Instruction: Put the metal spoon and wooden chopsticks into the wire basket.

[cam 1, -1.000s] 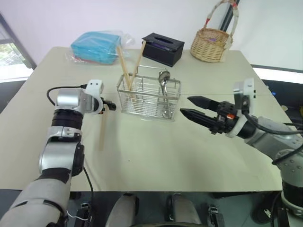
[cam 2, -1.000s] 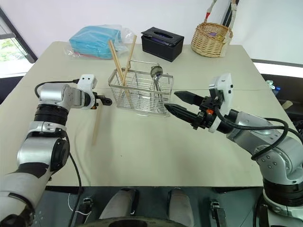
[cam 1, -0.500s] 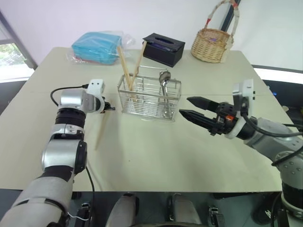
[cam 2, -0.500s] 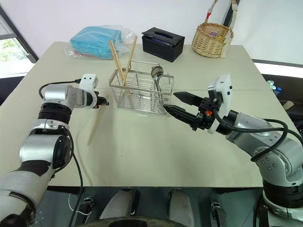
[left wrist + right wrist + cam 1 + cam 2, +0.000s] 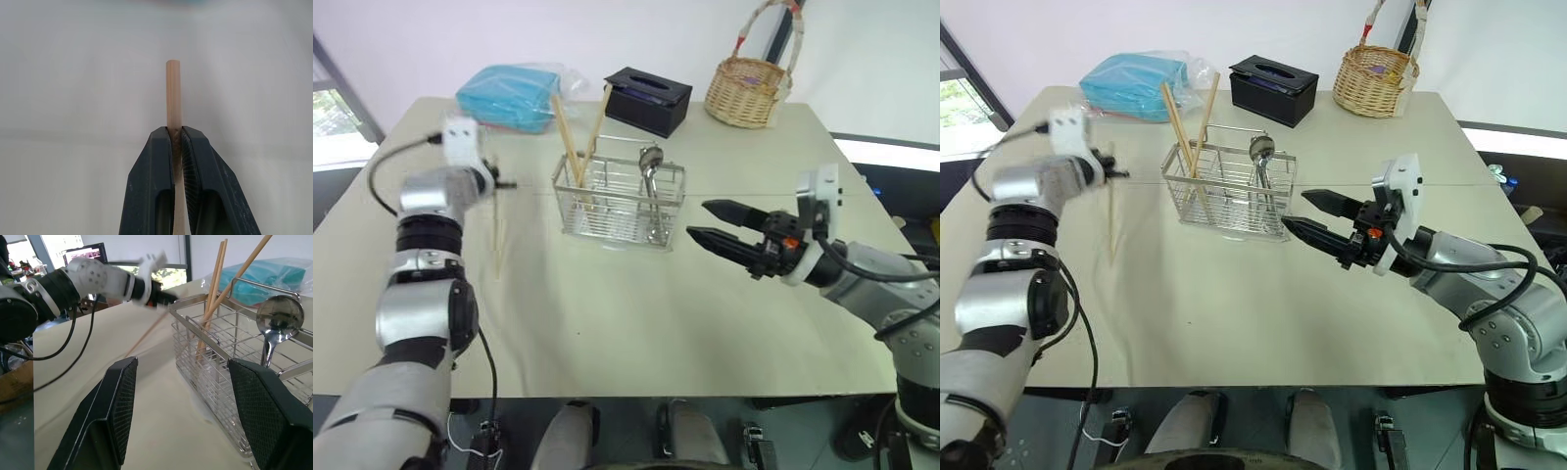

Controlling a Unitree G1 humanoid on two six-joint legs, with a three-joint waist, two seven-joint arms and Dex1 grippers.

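Left wrist view looks straight along the left pincer [image 5: 176, 132], whose two black fingers [image 5: 155, 171] are pressed tight against a single pale chopstick [image 5: 173, 93]; the round wooden end sticks out past the fingertips against the plain tabletop. From the head camera, that same pincer [image 5: 505, 184] sits at about ten o'clock of the scene, raised over the tabletop [image 5: 636, 323], and the gripped stick [image 5: 496, 235] hangs down from it toward six o'clock, steeply tilted, its lower tip close to the surface; whether the tip touches cannot be told.

At about three o'clock from the left pincer stands the wire basket [image 5: 619, 201], near the middle of the tabletop. Three chopsticks [image 5: 570, 137] lean in its left compartment, their upper ends fanning above the rim toward twelve o'clock. A metal spoon [image 5: 651, 166] stands bowl-up in the compartment toward the right end.

Beyond the basket's right end, at four o'clock of it, the right pincer [image 5: 703, 219] hangs above the tabletop with its fingers spread apart and nothing between them, the tips pointing toward the basket and just short of it. Right wrist view shows the spread fingers [image 5: 117, 401] framing the basket wall and the spoon bowl.

Along the far edge, from eleven to one o'clock, lie a blue bag [image 5: 509, 96], a black tissue box [image 5: 648, 100] and a wicker basket [image 5: 748, 93].
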